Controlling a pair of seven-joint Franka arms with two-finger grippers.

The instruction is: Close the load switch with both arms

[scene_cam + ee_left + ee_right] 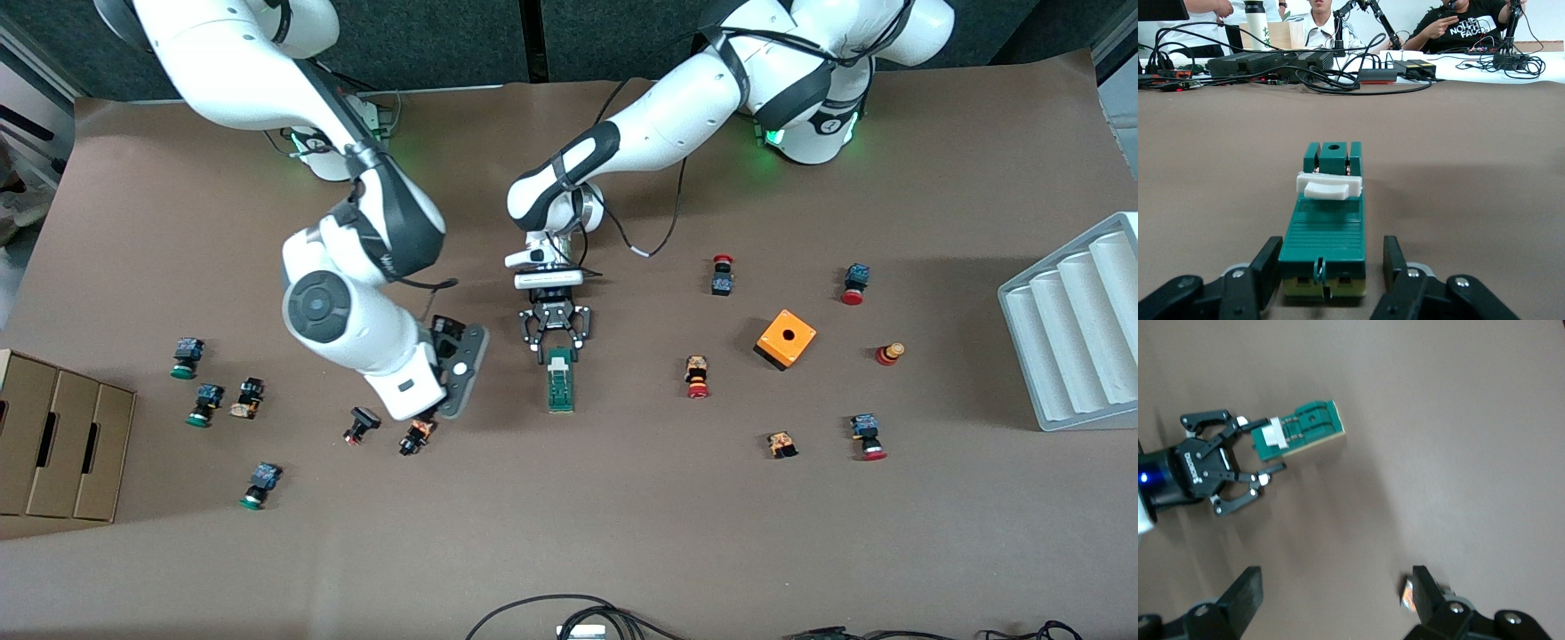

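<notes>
the left arm's black two-finger gripper (pixel 556 354) sits low at the middle of the brown paper-covered table (pixel 622 533), its fingers (pixel 1268 267) flanking one end of the narrow green plastic load switch (pixel 560 384). in the left wrist view small gaps remain on both sides of the block, so the jaws appear near closure but not yet clamped. whether they touch the housing cannot be told. the switch lies flat, its long axis running from the gripper toward the front camera, and its white sliding handle piece (pixel 1327 186) sits on top partway along the body, clear of the fingertips.

the right arm's black gripper (pixel 458 373) hangs spread wide and empty over the table just beside the switch, toward the right arm's end, above a small black push button (pixel 415 436).

judged from this, the step in hand is bracing the housing. it would go best with the left jaws squeezing the block squarely at its end, low on the sides, so it cannot skid, and with the right gripper coming at the handle in line with the switch's long axis, not across it.
</notes>
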